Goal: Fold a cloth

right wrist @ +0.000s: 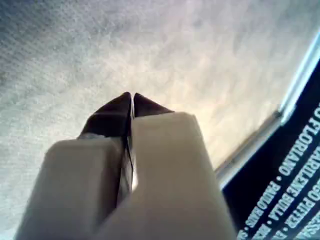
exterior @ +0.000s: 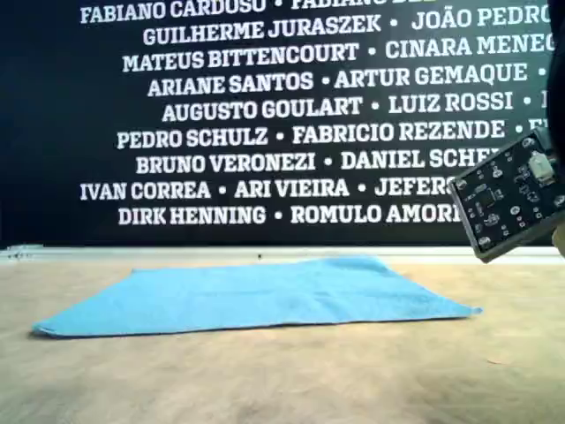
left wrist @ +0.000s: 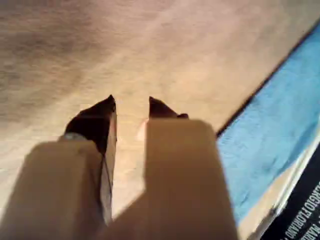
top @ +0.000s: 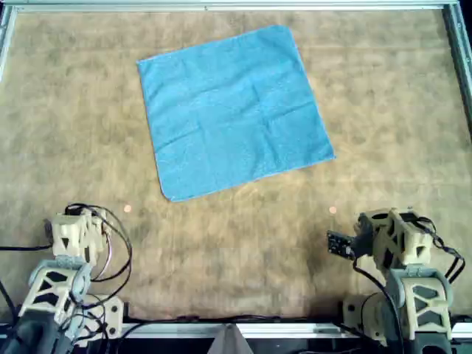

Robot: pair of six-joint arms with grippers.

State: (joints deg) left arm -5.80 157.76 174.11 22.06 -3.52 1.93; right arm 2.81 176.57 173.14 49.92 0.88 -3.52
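The light blue cloth (top: 236, 110) lies flat and spread out on the brown table, turned slightly, in the far middle of the overhead view. It shows as a low flat sheet in the exterior view (exterior: 256, 296). My first gripper (left wrist: 130, 100) is open by a small gap and empty above bare table, with the cloth (left wrist: 270, 145) off to one side, apart from it. My second gripper (right wrist: 132, 94) is shut and empty over bare table, with no cloth in its view. Two arms (top: 74, 243) (top: 394, 240) sit at the near edge; which is which does not show.
A metal rail (top: 221, 6) borders the table's far edge, below a black wall with white names (exterior: 265, 106). Two small pink marks (top: 127, 209) (top: 332, 210) lie on the table near the arms. A circuit board (exterior: 512, 194) hangs at the exterior view's right.
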